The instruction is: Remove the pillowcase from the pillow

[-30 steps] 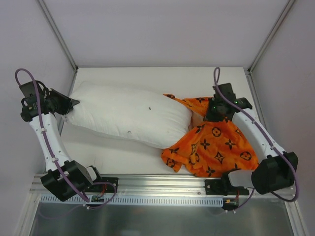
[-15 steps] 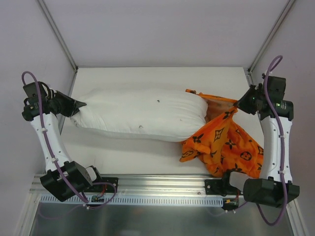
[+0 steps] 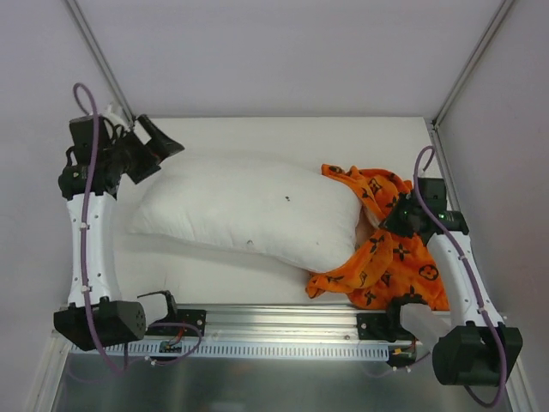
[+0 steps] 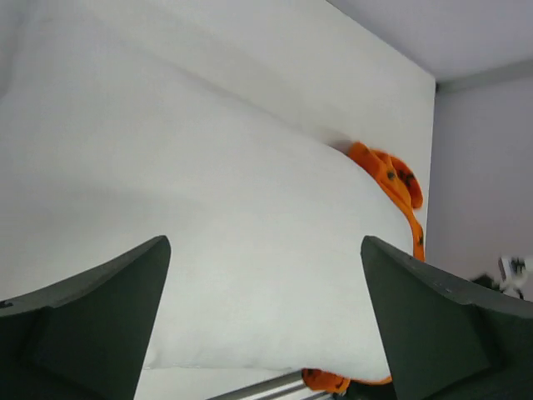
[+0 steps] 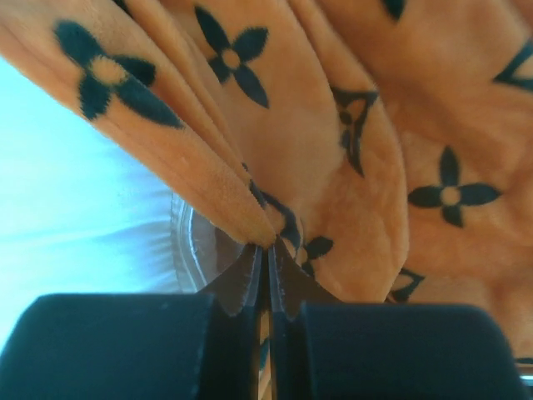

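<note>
Two task items on the white table (image 3: 257,129): the pillow (image 3: 249,210) and the pillowcase (image 3: 390,249).

Pillow first. Lies flat, long axis running left to right across the table and slightly slanted, left end farther from the arm bases, right end nearer. Almost wholly bare, white, with a few tiny dark specks on top. Touches the pillowcase at its right end, with orange folds curling round that end on both the far and near sides. Cannot tell whether any of it sits inside the opening.

Pillowcase next. Crumpled in a heap at the right of the table, between the pillow's right end and the right wall, its near edge close to the metal rail (image 3: 274,322). Orange plush with black flower and star motifs.

Left gripper (image 3: 163,142): spread wide, holding nothing, raised by the pillow's far left corner. From the left wrist: two dark fingers (image 4: 92,317) well apart, the pillow (image 4: 208,250) beyond them, a strip of pillowcase (image 4: 391,179) past its far end.

Right gripper (image 3: 390,225): clamped on a bunched fold of the pillowcase, just beside the pillow's right end. From the right wrist: pleats of orange pillowcase (image 5: 350,125) gathered into the closed tips.
</note>
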Robot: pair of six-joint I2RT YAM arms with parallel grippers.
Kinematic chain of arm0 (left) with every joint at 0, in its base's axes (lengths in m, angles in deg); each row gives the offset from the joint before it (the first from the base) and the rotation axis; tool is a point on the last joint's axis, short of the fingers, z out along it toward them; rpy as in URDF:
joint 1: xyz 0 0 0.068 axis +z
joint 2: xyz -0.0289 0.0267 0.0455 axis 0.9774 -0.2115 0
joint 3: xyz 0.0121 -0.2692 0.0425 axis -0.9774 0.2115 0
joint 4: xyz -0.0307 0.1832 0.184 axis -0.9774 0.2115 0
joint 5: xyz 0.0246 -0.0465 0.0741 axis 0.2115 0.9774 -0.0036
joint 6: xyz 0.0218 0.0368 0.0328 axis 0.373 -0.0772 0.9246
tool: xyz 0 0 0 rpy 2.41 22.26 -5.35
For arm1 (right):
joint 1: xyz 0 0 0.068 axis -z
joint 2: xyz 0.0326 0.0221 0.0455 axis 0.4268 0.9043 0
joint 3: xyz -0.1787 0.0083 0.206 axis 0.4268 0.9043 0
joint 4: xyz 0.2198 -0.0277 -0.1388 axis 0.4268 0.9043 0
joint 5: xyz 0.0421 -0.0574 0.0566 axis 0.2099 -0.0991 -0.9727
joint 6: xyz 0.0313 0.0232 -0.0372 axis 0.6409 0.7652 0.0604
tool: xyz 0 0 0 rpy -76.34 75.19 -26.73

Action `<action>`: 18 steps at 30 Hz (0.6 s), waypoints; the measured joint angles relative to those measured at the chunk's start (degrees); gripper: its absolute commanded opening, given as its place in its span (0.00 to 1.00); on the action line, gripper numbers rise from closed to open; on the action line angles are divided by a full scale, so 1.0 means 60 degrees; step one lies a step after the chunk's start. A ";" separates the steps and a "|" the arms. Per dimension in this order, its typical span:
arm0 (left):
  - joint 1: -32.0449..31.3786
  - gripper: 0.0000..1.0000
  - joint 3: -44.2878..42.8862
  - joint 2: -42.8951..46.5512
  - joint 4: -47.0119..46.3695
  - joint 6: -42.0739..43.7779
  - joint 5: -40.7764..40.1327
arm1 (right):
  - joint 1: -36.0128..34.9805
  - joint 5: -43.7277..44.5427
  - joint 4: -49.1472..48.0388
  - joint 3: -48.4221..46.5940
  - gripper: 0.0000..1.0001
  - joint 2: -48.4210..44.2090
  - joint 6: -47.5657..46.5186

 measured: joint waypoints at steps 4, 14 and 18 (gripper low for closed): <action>-0.3231 0.99 -0.1333 -0.0117 -0.0189 0.0834 -0.1173 | -0.1060 0.0357 -0.0280 0.0339 0.01 -0.0197 0.0372; -1.0517 0.99 -0.3694 -0.3952 0.0517 0.2222 -0.4987 | -0.1865 0.0874 -0.0747 0.0302 0.01 -0.0510 0.0951; -1.1887 0.99 -0.4736 -0.6138 0.0973 0.2437 -0.5872 | -0.1912 0.1137 -0.0743 0.0302 0.01 -0.0816 0.1086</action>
